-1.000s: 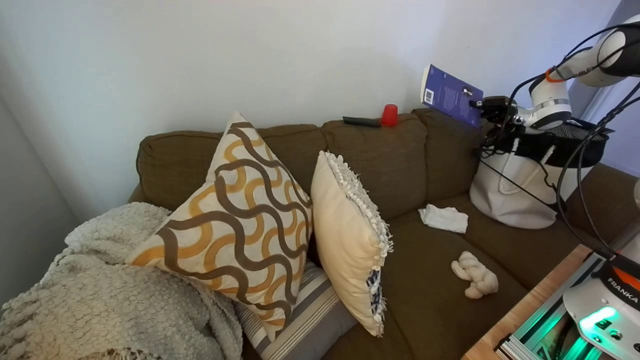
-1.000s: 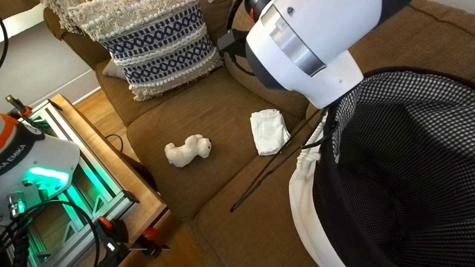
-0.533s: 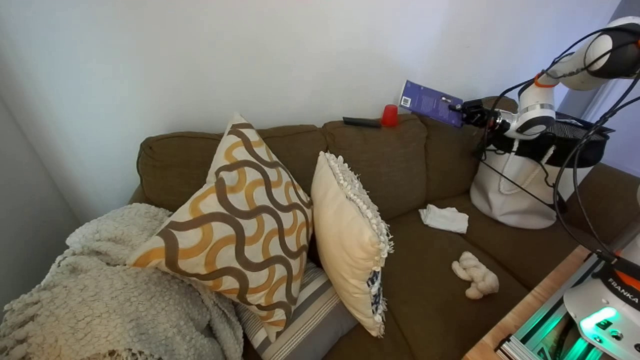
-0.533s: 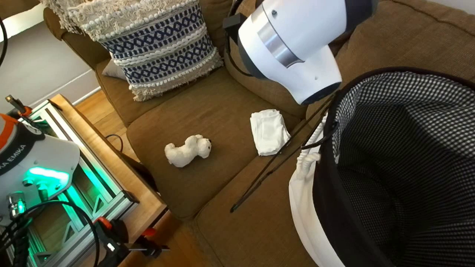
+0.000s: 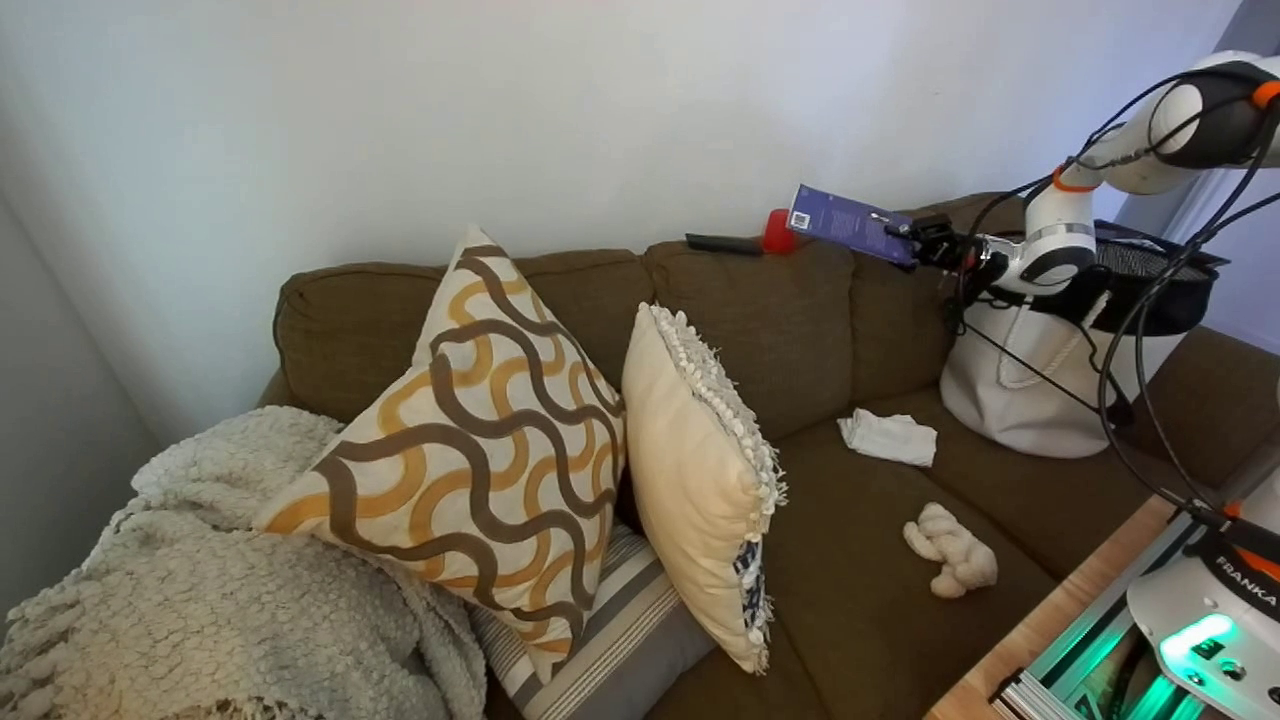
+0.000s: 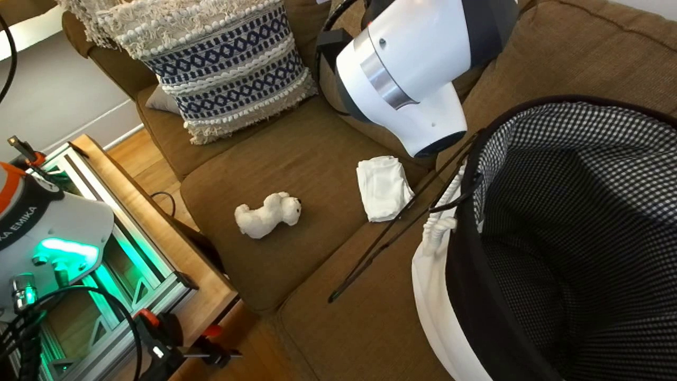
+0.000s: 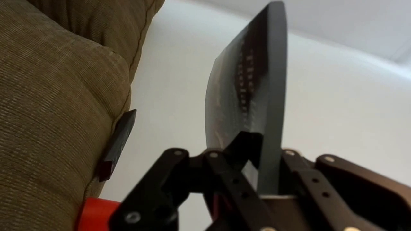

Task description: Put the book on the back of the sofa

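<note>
Claw (image 7: 269, 154) around book (image 5: 843, 221), long axis aslant upward

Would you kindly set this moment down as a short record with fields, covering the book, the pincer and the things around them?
Pincer: closed on the book
Book pose: tilted, partly covering the red cup in an exterior view
Contact with sofa back: cannot tell
Also on sofa back: red cup, long dark object
Sofa seat: white plush toy, folded white cloth, tall bag
Status: book not yet released
</note>
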Robot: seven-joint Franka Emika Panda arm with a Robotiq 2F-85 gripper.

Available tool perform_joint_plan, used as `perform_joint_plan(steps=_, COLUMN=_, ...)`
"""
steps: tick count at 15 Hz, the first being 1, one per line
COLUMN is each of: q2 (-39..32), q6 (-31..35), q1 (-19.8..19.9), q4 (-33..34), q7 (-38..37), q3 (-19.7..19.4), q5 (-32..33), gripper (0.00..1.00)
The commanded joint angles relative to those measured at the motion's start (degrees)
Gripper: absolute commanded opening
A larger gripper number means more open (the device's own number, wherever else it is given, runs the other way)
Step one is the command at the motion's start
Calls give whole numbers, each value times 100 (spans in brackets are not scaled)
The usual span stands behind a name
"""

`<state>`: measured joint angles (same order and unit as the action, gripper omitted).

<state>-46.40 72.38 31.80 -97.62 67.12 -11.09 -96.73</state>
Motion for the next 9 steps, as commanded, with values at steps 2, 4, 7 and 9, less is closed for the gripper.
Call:
perform_joint_plan(steps=2, q2=242, q6=192, q1=22, q4=-142, q7=-981, q3=-13, q5=-1304, gripper=4)
perform_joint_plan(steps=4, q2=372, q6=331, q1=-10, q4=-224, q7=-1316, q3=-28, q5=-1912, gripper=4)
perform_joint_plan(steps=7, q2=457, q6=867, q1=-131, q4=-304, q7=-1572, q3=-83, q5=-2719, gripper=4)
perform_joint_plan(steps=9, q2=364, q6=1325, q1=-227, q4=-278, q7=-1681, q3=-105, q5=-3144, gripper=4)
